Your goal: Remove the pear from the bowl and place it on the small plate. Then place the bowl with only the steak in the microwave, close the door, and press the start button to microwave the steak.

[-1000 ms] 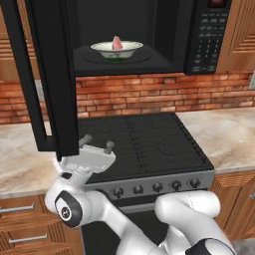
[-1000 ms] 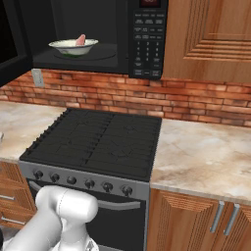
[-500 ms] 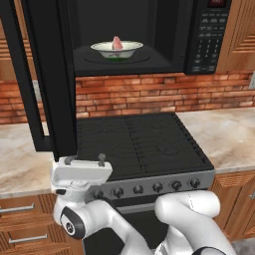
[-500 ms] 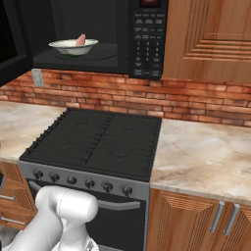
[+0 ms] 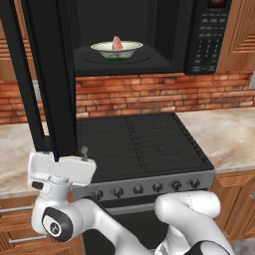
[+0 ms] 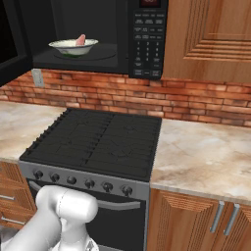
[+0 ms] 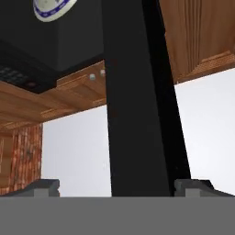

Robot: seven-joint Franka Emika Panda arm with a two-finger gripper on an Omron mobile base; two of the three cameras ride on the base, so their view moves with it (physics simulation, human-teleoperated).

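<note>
Glossy white arm built of rounded, tube-like segments with bulbous elbows. A dark grey round joint cap with a small white centre dot sits on the link below the wrist. The claw (image 5: 67, 158) has a boxy white hand body and slim grey fingers (image 5: 84, 152) with small dark tips

You can see the bowl (image 5: 116, 48) resting on the floor of the open microwave (image 5: 149, 35), toward the middle of the dark cavity, with the steak (image 5: 117, 43) standing up inside it. Below, the beige worktop (image 6: 206, 157) runs along the brick wall on both sides of the black stove (image 6: 98, 142).
</note>
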